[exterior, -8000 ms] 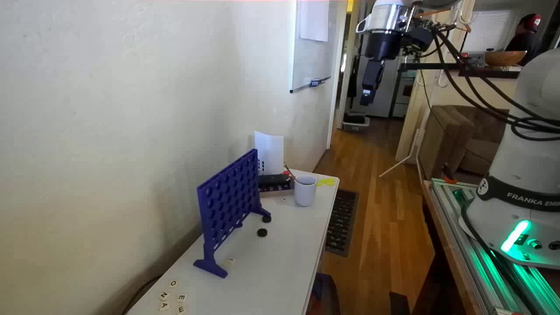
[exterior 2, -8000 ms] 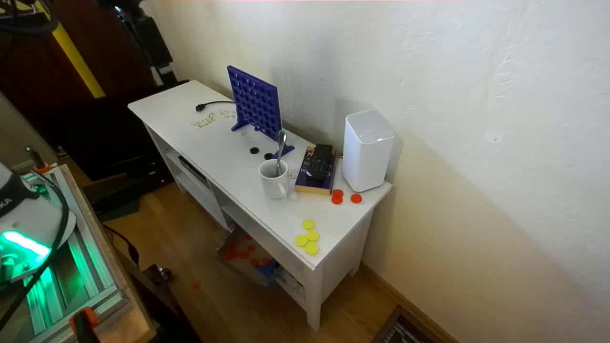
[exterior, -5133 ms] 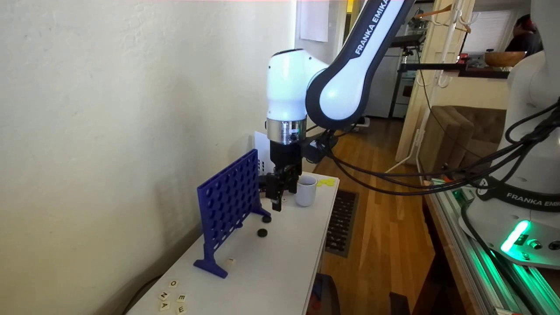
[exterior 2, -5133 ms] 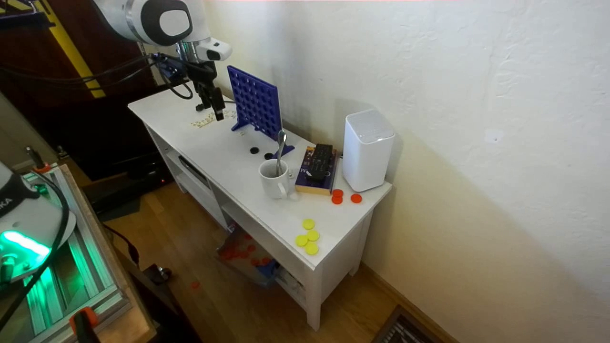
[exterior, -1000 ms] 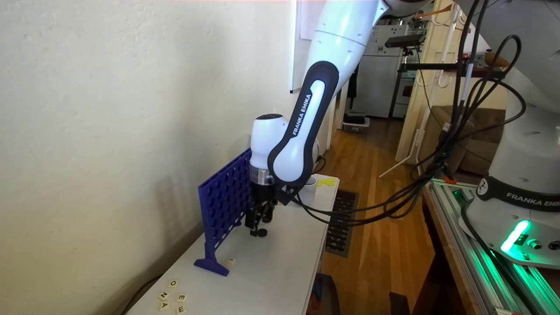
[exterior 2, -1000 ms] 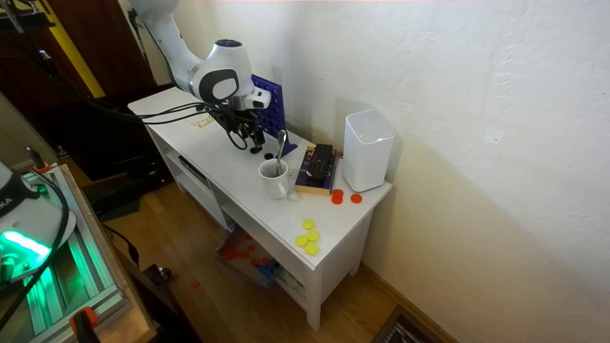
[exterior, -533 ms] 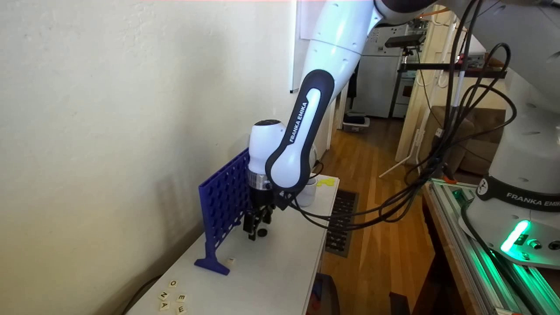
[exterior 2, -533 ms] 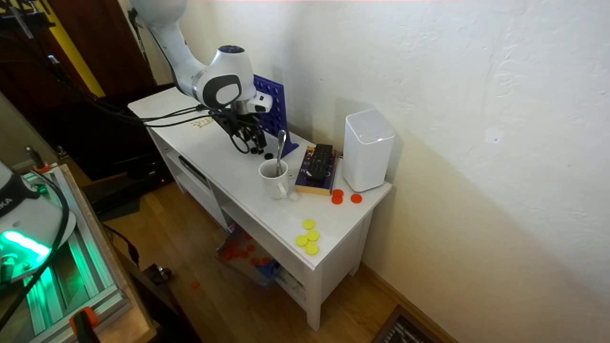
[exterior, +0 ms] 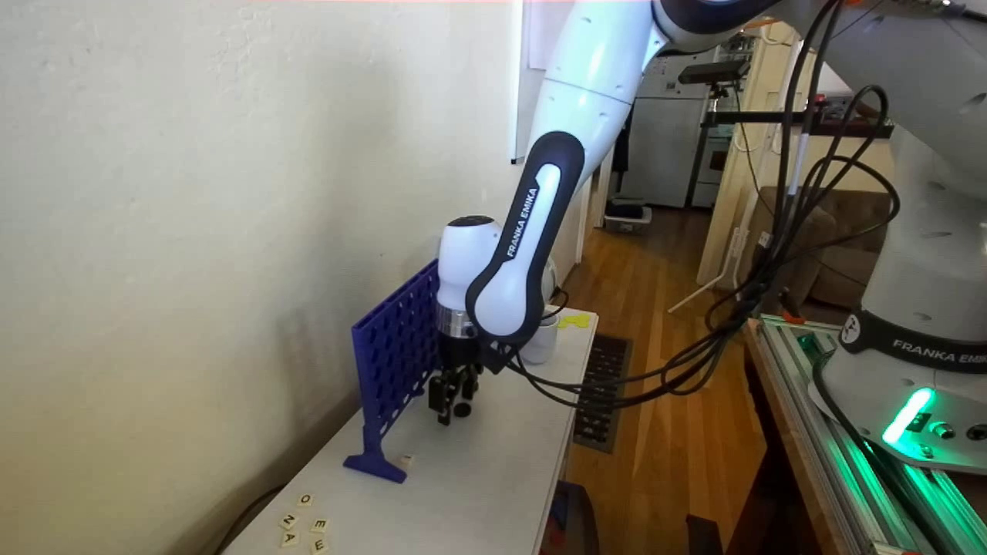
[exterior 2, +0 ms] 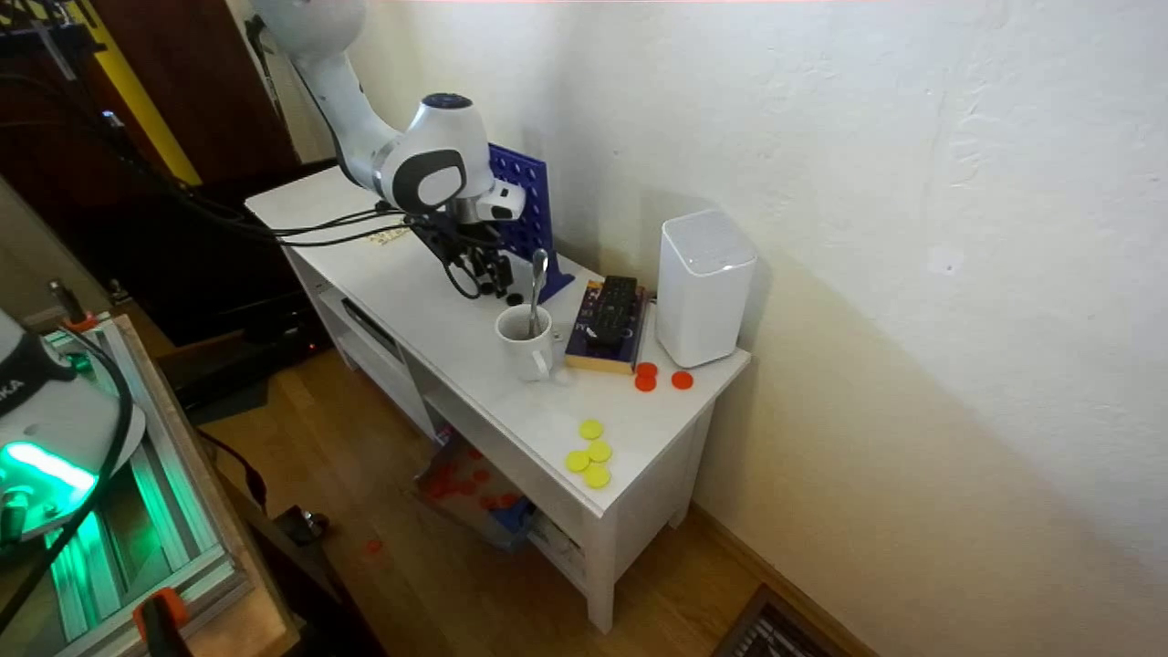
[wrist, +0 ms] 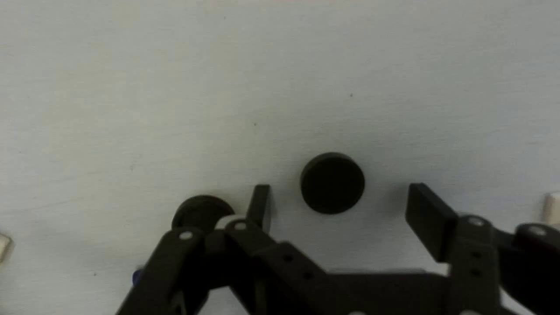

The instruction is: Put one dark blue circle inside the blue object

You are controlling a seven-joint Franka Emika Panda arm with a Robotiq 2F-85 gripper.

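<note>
Straddling a dark disc [wrist: 332, 183] flat on the white tabletop [exterior: 493, 470], the gripper [wrist: 339, 194] has its jaws well apart; in the wrist view we see bare surface on both sides of the disc. A second disc [wrist: 202, 212] lies just outside the jaws, partly hidden by the gripper. The blue panel [exterior: 395, 351] stands upright by the wall-side long edge, and the straddled disc lies between it and the robot-side long edge. In an exterior view we read FRANKA EMIKA along the arm [exterior: 527, 220] and FRANKA EMI on the base [exterior: 917, 362], where the frame cuts the name. By one corner we find yellow discs [exterior 2: 599, 451], and nearer the next corner red discs [exterior 2: 682, 380], just beside a white box [exterior 2: 703, 301]. Toward the tabletop's opposite end, letter tiles [exterior: 319, 525] show us O, A and E. A mug [exterior 2: 522, 356] holding a metal utensil [exterior 2: 538, 267] stands near the robot-side long edge; the book [exterior 2: 578, 334], topped by a remote [exterior 2: 613, 310], carries print too small for us to read.
</note>
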